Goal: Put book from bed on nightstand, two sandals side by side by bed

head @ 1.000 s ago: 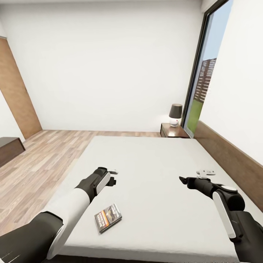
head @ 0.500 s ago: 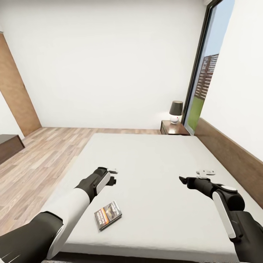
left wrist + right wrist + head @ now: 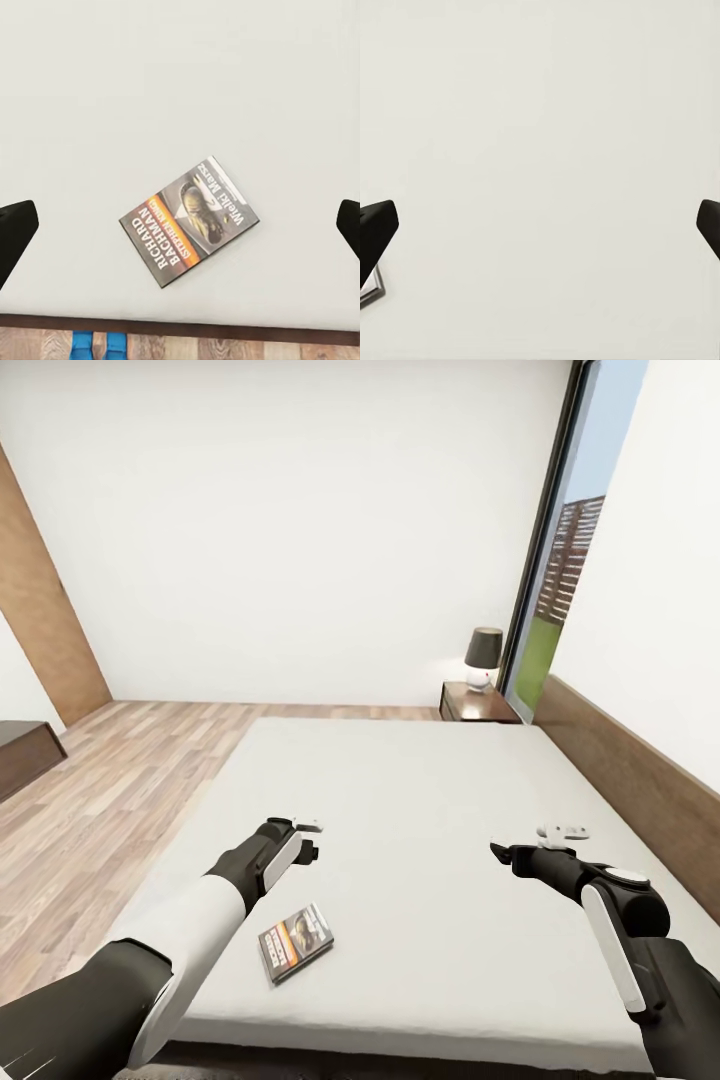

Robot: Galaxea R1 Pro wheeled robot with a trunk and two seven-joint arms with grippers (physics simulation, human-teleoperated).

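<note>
The book (image 3: 295, 942) lies flat on the bed's grey mattress (image 3: 420, 800) near its front edge, cover up. My left gripper (image 3: 310, 851) hovers open above the mattress, a little beyond the book. The left wrist view looks down on the book (image 3: 189, 220) between the wide-apart fingertips (image 3: 15, 232). Two blue sandals (image 3: 96, 346) sit close together on the floor past the bed's edge. My right gripper (image 3: 497, 849) hangs open over bare mattress to the right; a book corner (image 3: 369, 289) shows beside its fingertip. The nightstand (image 3: 478, 703) stands at the bed's far right corner.
A dark-shaded lamp (image 3: 483, 657) stands on the nightstand beside a tall window (image 3: 565, 560). The brown headboard (image 3: 640, 790) runs along the bed's right side. Wood floor (image 3: 110, 780) lies to the left, with a low brown bench (image 3: 20, 755) at the left edge.
The whole picture has shifted a little, so the camera has moved; the bed's front edge now sits higher in view. Both arms and the book keep their places.
</note>
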